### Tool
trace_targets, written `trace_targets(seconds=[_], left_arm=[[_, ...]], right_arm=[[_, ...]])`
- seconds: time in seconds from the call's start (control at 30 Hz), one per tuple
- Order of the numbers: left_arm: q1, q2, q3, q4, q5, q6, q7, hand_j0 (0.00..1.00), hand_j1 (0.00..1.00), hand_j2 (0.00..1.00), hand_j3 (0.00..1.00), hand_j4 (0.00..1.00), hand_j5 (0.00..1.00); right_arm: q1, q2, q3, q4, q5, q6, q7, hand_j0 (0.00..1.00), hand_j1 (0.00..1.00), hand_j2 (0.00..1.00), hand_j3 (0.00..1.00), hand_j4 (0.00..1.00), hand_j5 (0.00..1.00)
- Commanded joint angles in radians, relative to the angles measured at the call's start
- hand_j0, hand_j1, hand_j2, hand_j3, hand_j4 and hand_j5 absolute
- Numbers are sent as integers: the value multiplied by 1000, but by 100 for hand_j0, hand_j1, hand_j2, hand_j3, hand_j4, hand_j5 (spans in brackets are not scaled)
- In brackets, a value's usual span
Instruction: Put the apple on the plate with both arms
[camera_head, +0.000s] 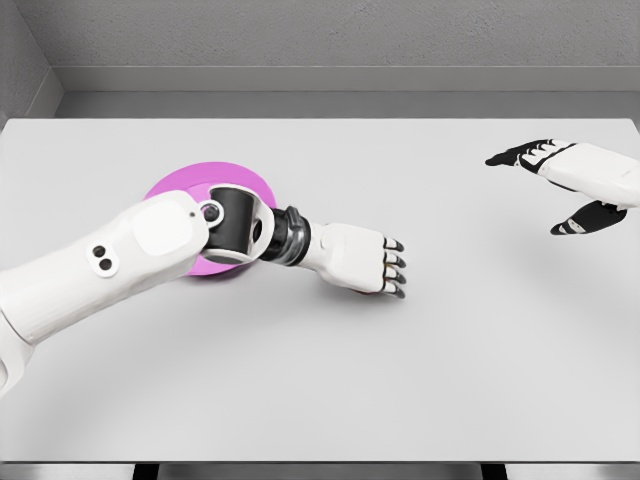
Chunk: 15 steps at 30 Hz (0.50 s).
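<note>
We log the left hand (360, 258) first: it lies palm-down just above the table (320, 380), past the right edge of the plate (215, 175), fingers loosely bent at the dark tips and most likely closing over the apple, under the palm. Its forearm crosses over the plate's near half, hiding part of it. The right hand (575, 180) hovers at the far right edge of the view, thumb and fingers spread apart in an open span, with nothing in it.

The apple: it is hard to find in this view. It is not on the visible part of the plate, not in the right hand, and not on the bare table. It is most likely under the left hand, almost wholly covered by it.

Handling, as a judgement only: an apple should be rigid, fairly light, smooth-skinned and round, so prone to rolling and slipping under hard fingertips. We would cup it around its widest part, fingers opposing the thumb, and for a two-arm hand-over leave one side free for the other hand.

Surface: a flat, pale grey tabletop, matte, with no lip seen at its edges. The plate is a thin magenta disc, low-rimmed. Beyond the table, grey walls meet in a corner at the upper left.
</note>
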Motion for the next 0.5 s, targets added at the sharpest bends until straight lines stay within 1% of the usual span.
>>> trace_targets(seconds=[0.0, 0.03, 0.1, 0.13, 0.17, 0.2, 0.23, 0.27, 0.3, 0.33, 0.43, 0.47], left_arm=[[0, 1, -16, 3, -6, -3, -1, 100, 100, 100, 100, 100, 100], [-2, 3, -16, 3, -6, -3, -3, 97, 97, 97, 97, 97, 97], [-2, 6, -16, 3, -6, -3, -3, 86, 86, 86, 86, 86, 86], [-3, 9, -16, 3, -6, -3, -3, 76, 76, 76, 76, 76, 76], [-3, 10, -16, 4, -6, -3, -3, 70, 70, 70, 70, 70, 70], [-3, 10, -16, 4, -6, -3, -3, 58, 58, 58, 58, 58, 58], [-3, 12, -16, 4, -6, -3, -4, 52, 52, 52, 52, 52, 52], [-3, 13, -15, 3, -8, -3, -3, 34, 34, 34, 34, 34, 34], [-3, 13, -15, 3, -8, -3, -3, 32, 32, 32, 32, 32, 32], [-3, 15, -15, 3, -8, -3, -3, 20, 20, 20, 20, 20, 20], [-3, 17, -13, 3, -8, -3, -3, 19, 19, 19, 19, 19, 19], [-5, 17, -12, 3, -6, -3, -3, 16, 16, 16, 16, 16, 16]], right_arm=[[0, -1, 0, 0, -4, 2, 0, 100, 100, 100, 100, 100, 100], [0, -1, 0, 0, -4, 2, 0, 100, 100, 100, 100, 100, 100], [0, -1, 0, 0, -4, 2, 0, 100, 100, 100, 100, 100, 100], [0, -1, 0, 0, -4, 2, 0, 100, 100, 100, 100, 100, 100], [0, -1, 0, -2, -4, 2, 0, 100, 100, 100, 100, 100, 100], [0, -1, 0, -2, -4, 2, 0, 100, 100, 100, 100, 100, 100], [0, -1, 0, -2, -4, 2, 0, 100, 100, 100, 100, 100, 100], [0, -1, 0, 0, -4, 2, 0, 100, 100, 100, 100, 100, 100], [0, -1, 0, 0, -4, 2, 0, 100, 100, 100, 100, 100, 100], [0, -1, 0, 0, -4, 2, 0, 100, 100, 100, 100, 100, 100], [0, -1, 0, 0, -4, 2, 0, 100, 100, 100, 100, 100, 100], [0, -1, 0, 0, -4, 2, 0, 100, 100, 100, 100, 100, 100]])
